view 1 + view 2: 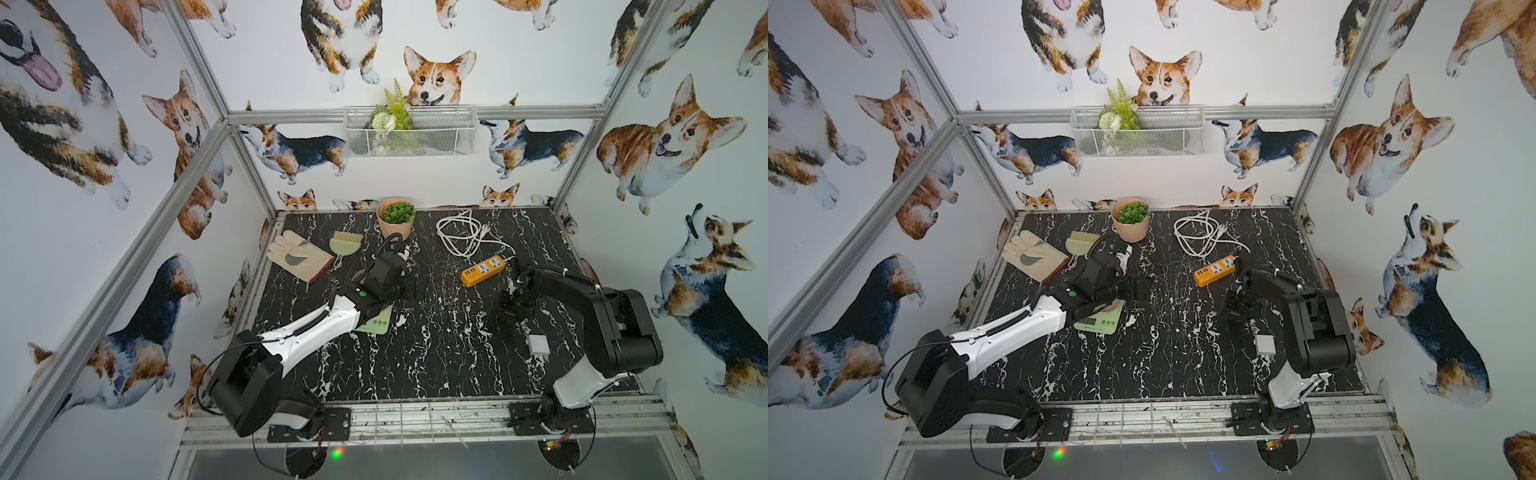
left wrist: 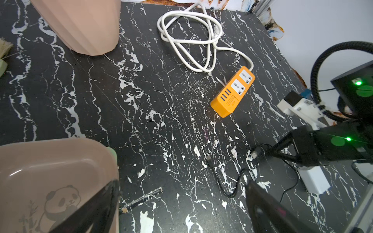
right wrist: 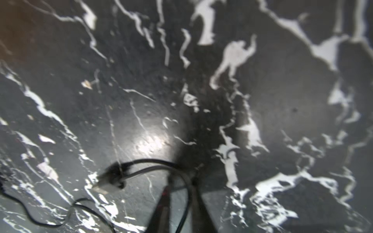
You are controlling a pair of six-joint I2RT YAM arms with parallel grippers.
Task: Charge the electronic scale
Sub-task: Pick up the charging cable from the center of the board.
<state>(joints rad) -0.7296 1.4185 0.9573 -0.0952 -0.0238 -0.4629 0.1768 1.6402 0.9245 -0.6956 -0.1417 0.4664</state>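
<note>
You're early on: right gripper [image 3: 181,182] pinches the black cable [image 3: 145,160] just behind its USB plug [image 3: 107,184]; left gripper [image 2: 179,205] gapes wide beside the electronic scale [image 1: 1100,322], under the left arm. Neither of 2 cable ends is plugged in yet, and the power strip [image 1: 483,271] lies well apart.

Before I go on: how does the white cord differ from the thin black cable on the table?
The white cord is thick; the black cable is much thinner. The white cord lies coiled in loops, the black cable in one loose curve. The white cord runs into the orange power strip; the black cable's plugs are both free, one end pinched by the right gripper. Both lie on the table.
</note>
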